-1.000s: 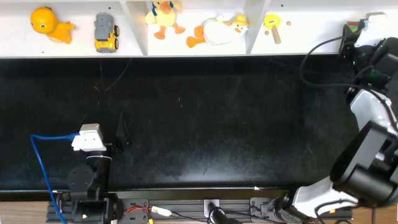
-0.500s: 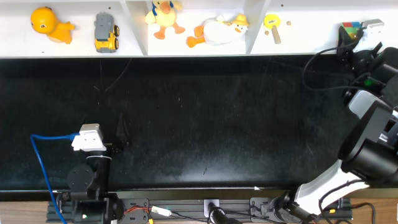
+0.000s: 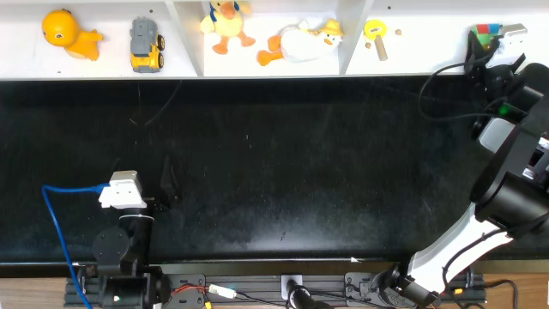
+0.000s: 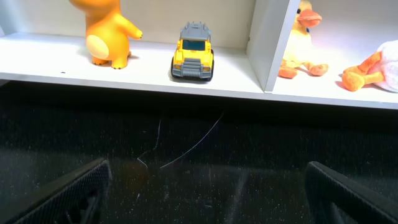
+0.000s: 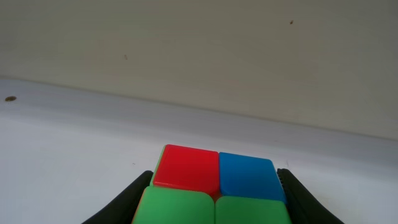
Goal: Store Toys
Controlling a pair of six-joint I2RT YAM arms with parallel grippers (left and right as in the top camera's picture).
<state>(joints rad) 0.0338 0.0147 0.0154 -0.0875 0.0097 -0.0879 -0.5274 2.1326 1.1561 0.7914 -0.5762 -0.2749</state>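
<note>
A cube with red, blue and green tiles (image 5: 214, 186) sits between my right gripper's (image 5: 214, 176) two black fingers, just above the white floor of the shelf's far-right compartment (image 5: 74, 124). From above, that cube (image 3: 485, 34) and the right gripper (image 3: 491, 45) are at the shelf's right end. My left gripper (image 3: 167, 183) hovers well above the black mat at the front left, open and holding nothing. Its wrist view faces the shelf, with the left gripper (image 4: 206, 168) spread wide.
The white shelf (image 3: 274, 70) along the back holds an orange dinosaur-like figure, a yellow truck (image 3: 146, 45), a yellow plush duck (image 3: 226, 24), a white plush duck (image 3: 304, 41) and a small yellow toy (image 3: 375, 34). A black mat (image 3: 274, 163) covers the table.
The right arm has pushed further back into the far-right shelf compartment, carrying the cube with it. The left arm has kept still.
</note>
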